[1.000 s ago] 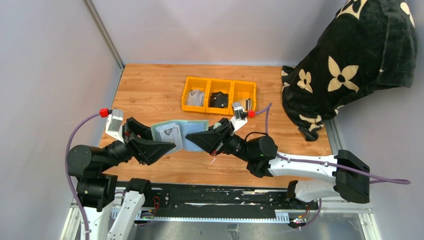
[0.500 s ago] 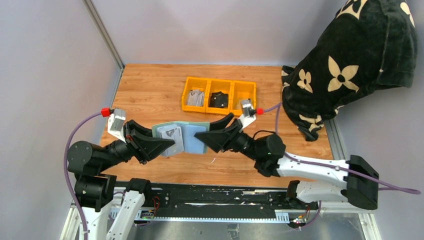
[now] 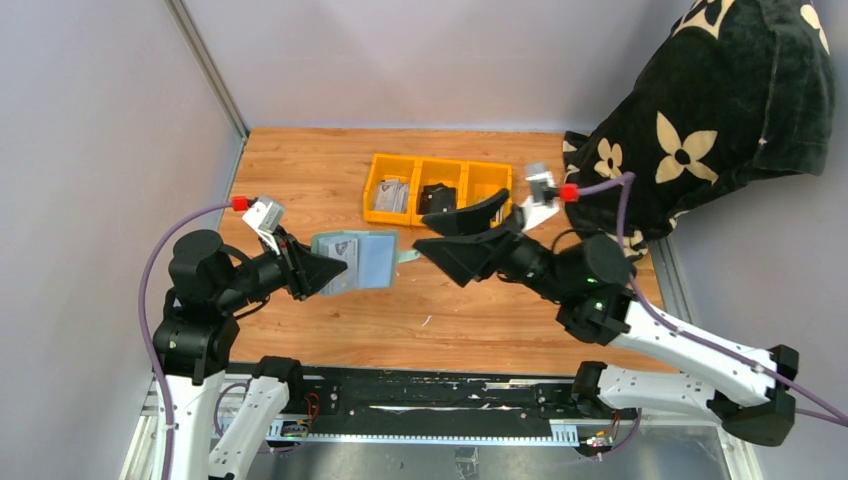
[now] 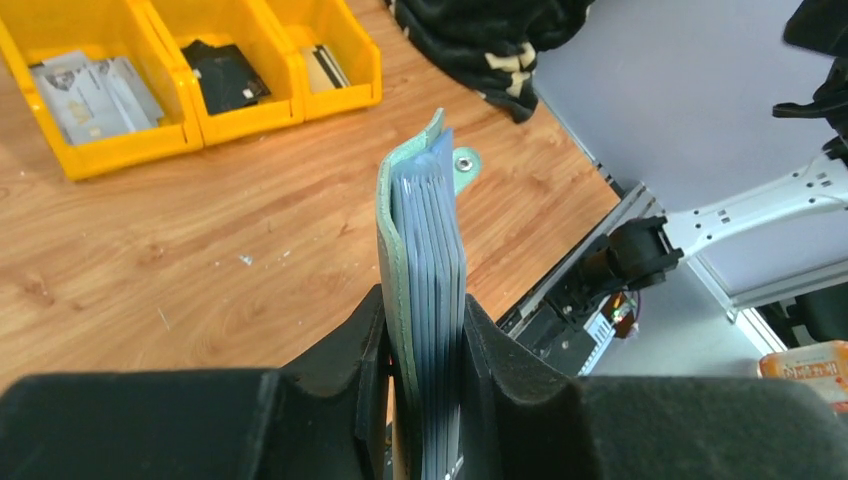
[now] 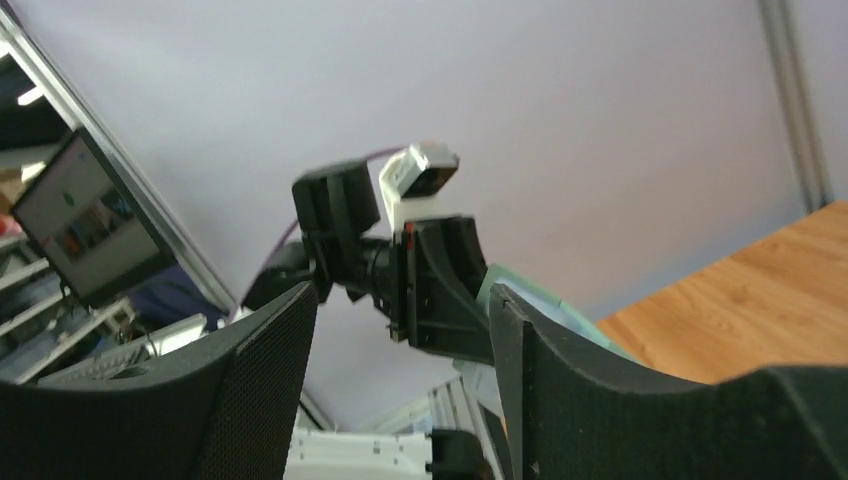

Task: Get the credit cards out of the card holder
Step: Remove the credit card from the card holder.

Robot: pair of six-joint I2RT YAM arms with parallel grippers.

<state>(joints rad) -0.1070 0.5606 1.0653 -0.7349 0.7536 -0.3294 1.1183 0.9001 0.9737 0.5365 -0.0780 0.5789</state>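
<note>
One wrist view shows left tool clamping card holder; right tool gapes empty.

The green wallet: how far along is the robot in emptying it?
Done: several cards lie in the yellow bin. In hand: the left gripper clamps the wallet; the right gripper is open, empty. To do: at least one card shows inside.

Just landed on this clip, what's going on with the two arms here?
The left gripper is clamped on the green card holder and holds it open, apparently lifted off the table, with a whitish card showing inside. The right gripper hangs open and empty just to its right, in front of the yellow bin. Some cards already lie in the bin's left compartment.
</note>
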